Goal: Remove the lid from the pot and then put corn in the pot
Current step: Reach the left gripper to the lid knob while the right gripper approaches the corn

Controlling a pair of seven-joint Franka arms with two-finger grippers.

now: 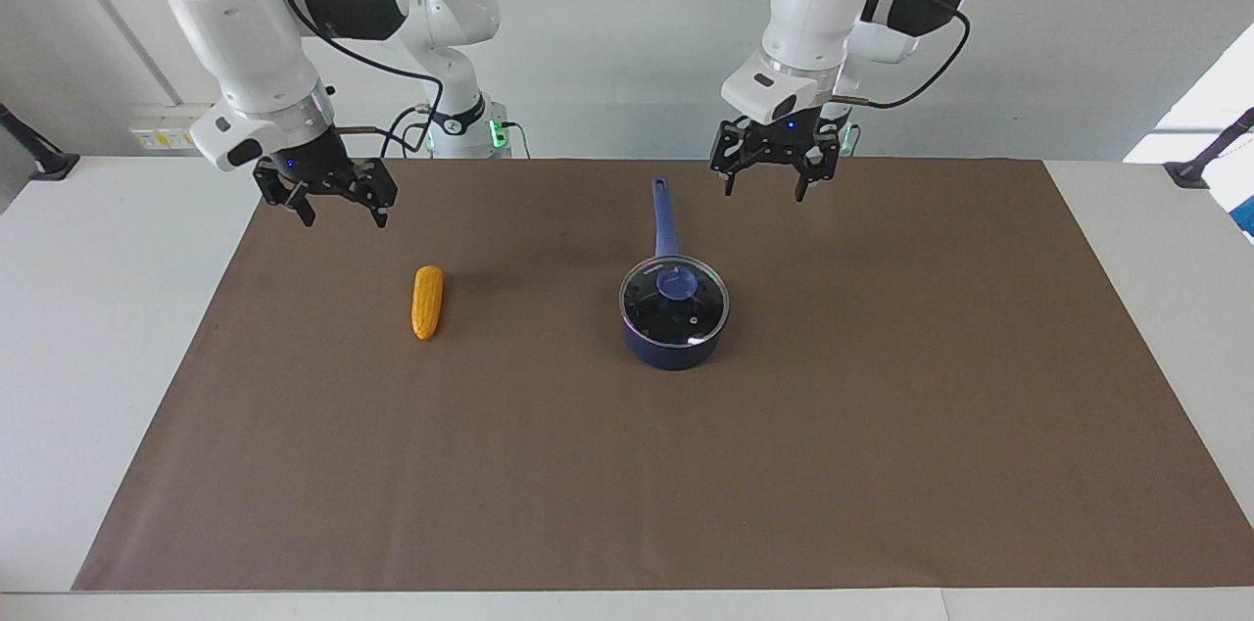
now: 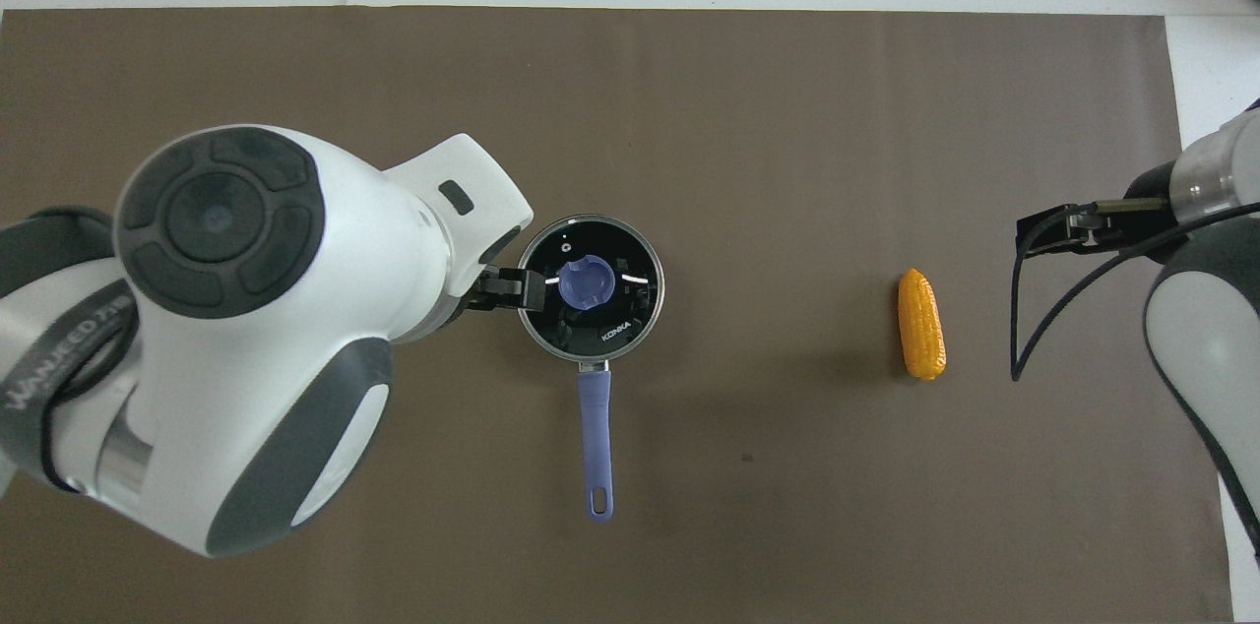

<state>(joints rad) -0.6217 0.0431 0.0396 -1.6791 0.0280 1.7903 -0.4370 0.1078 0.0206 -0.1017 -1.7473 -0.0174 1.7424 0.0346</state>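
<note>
Both grippers hang open, empty: left gripper [image 1: 763, 178] near the navy saucepan, glass lid [image 1: 674, 301] on; right gripper [image 1: 340, 206] above the yellow-orange corn cob [image 1: 427, 302].

The white table [image 1: 118, 327] carried a brown mat [image 1: 627, 464]. On the mat stood the pot [image 1: 674, 344], and the corn [image 1: 427, 302] lay toward the right arm's end.
</note>
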